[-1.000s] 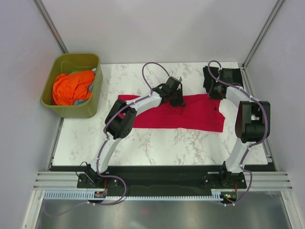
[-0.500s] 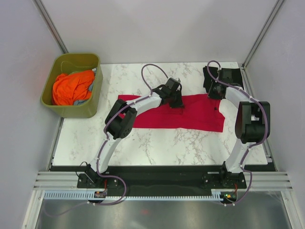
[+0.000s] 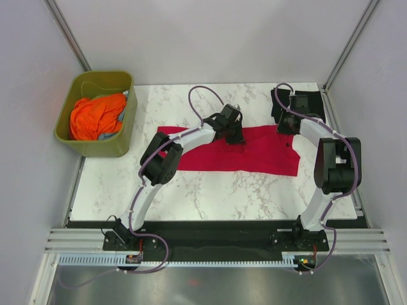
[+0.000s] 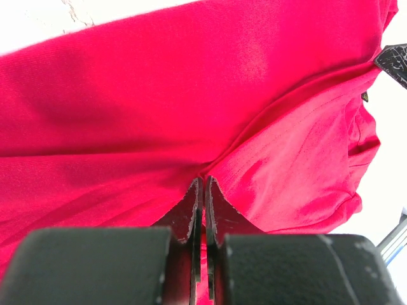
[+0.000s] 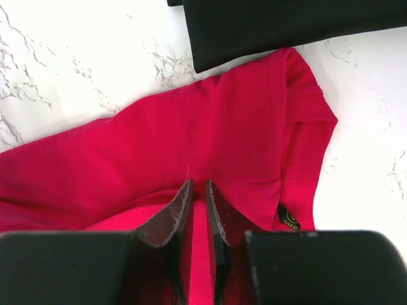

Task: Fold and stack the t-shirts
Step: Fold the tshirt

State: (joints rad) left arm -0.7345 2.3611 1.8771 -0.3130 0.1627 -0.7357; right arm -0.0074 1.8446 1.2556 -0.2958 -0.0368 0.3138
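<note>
Pinching the red t-shirt [image 3: 254, 155], the right end effector [image 5: 198, 184] barely shifted.

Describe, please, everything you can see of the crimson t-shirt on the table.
The crimson t-shirt is soft plain cloth, folded lengthwise into a long band lying flat across the marble tabletop. The left gripper pinches a fold near its middle; the right gripper pinches its right end, where a short sleeve and small dark label show. That sleeve reaches the black t-shirt; contact is unclear.
</note>
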